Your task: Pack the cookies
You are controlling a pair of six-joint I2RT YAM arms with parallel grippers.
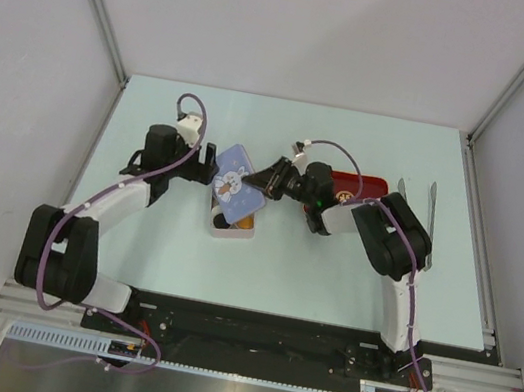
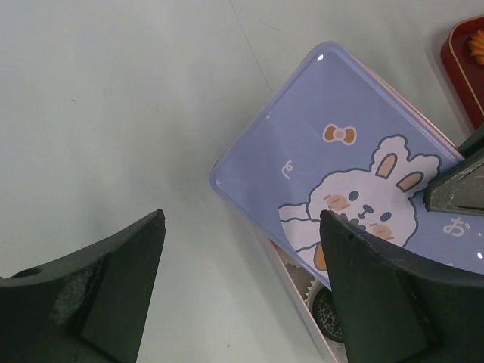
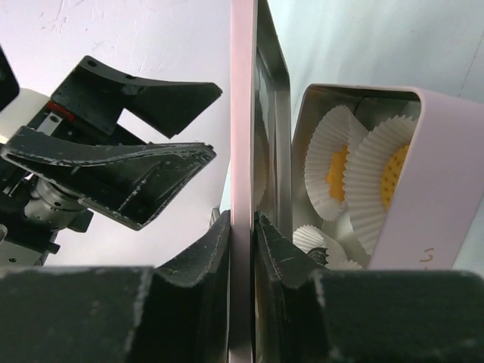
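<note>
A pink tin (image 1: 231,230) sits mid-table with cookies in white paper cups inside. Orange cookies (image 3: 337,168) and a black cookie (image 2: 330,314) show in it. My right gripper (image 1: 273,180) is shut on the edge of the tin's blue bunny lid (image 1: 235,184) and holds it tilted over the tin. In the right wrist view the lid (image 3: 243,136) stands edge-on between my fingertips (image 3: 243,240). My left gripper (image 1: 209,167) is open at the lid's left edge. In the left wrist view one finger is over bare table and the other overlaps the lid (image 2: 340,144).
A red tray (image 1: 363,185) lies behind the right arm, and an orange cookie (image 2: 477,47) shows on it in the left wrist view. Metal tongs (image 1: 430,214) lie at the right. White walls close in the table on three sides.
</note>
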